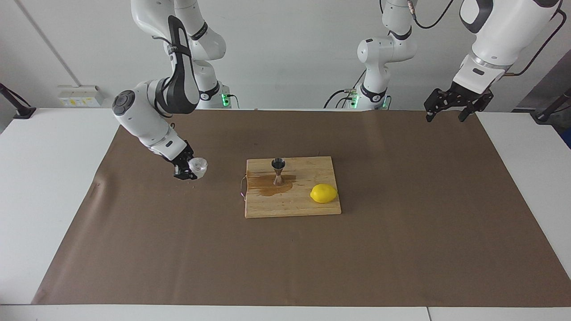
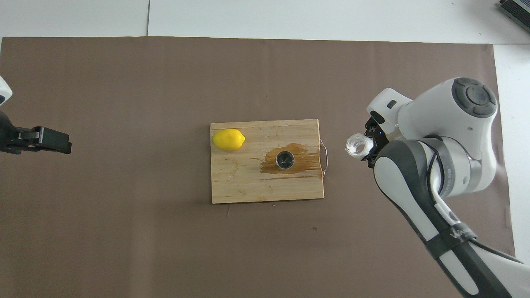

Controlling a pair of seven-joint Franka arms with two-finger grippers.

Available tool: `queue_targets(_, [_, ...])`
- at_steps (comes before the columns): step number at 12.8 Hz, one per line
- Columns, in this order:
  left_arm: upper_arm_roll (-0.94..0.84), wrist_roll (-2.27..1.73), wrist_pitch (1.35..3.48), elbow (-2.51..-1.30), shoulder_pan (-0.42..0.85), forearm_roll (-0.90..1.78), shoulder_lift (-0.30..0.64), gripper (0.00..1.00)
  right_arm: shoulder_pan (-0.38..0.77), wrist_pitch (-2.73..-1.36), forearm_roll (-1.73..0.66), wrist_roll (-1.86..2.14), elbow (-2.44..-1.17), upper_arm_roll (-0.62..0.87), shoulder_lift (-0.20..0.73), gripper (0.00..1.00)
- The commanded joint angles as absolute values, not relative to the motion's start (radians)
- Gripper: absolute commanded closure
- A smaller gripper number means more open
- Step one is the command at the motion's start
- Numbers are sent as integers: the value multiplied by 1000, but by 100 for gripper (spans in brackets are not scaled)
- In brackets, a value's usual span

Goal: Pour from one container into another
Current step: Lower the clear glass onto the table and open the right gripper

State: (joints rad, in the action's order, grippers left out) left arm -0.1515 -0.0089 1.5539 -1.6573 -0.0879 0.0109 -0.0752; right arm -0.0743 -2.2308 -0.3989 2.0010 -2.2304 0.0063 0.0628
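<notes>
Two tools are in view. Right tool (image 1: 191, 170) is clamped on the clear glass cup (image 1: 197, 166), holding it roughly upright just above the brown mat (image 1: 401, 249), toward the right arm's end of the table (image 1: 49, 187); contact between cup and mat cannot be confirmed. Left tool (image 1: 448, 111) stands with fingers spread and nothing between them, over the mat's side, about midway between front and back, at the left arm's end; that arm waits. Steel jigger (image 1: 278, 171) stands upright on the wooden cutting board (image 1: 294, 207) at mid-table, well apart from the cup, in a brown wet patch (image 1: 267, 188) that spreads toward the board's wire handle (image 1: 242, 187). One lemon (image 1: 323, 193) lies on the same board, toward the left arm's end.
</notes>
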Motion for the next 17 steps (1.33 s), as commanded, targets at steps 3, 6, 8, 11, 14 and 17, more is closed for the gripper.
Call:
queue_targets(3, [-147,-18,1571,-1695,-87,12,-107,0,-175,-2304,-529,2261,-2295,18,97,100])
queue_targets(6, [-147,-18,1571,-1695,-87,12,-107,0,-176,-2344,-531,2286,-2318,20,101,39])
queue_targets(8, [-147,-18,1571,-1695,-87,12,-107,0,-176,-2342,-531,2286,-2318,20,101,0])
queue_targets(11, [-147,-18,1571,-1695,-87,12,-107,0,-176,-2315,-563,2281,-2316,20,100,0])
queue_targets(14, [-147,-18,1571,-1695,-87,12,-107,0,-176,-2261,-566,2214,-2312,17,46,0])
queue_targets(17, [-147,-18,1571,-1695,-87,12,-107,0,-170,-2186,-565,2065,-2299,17,-21,0])
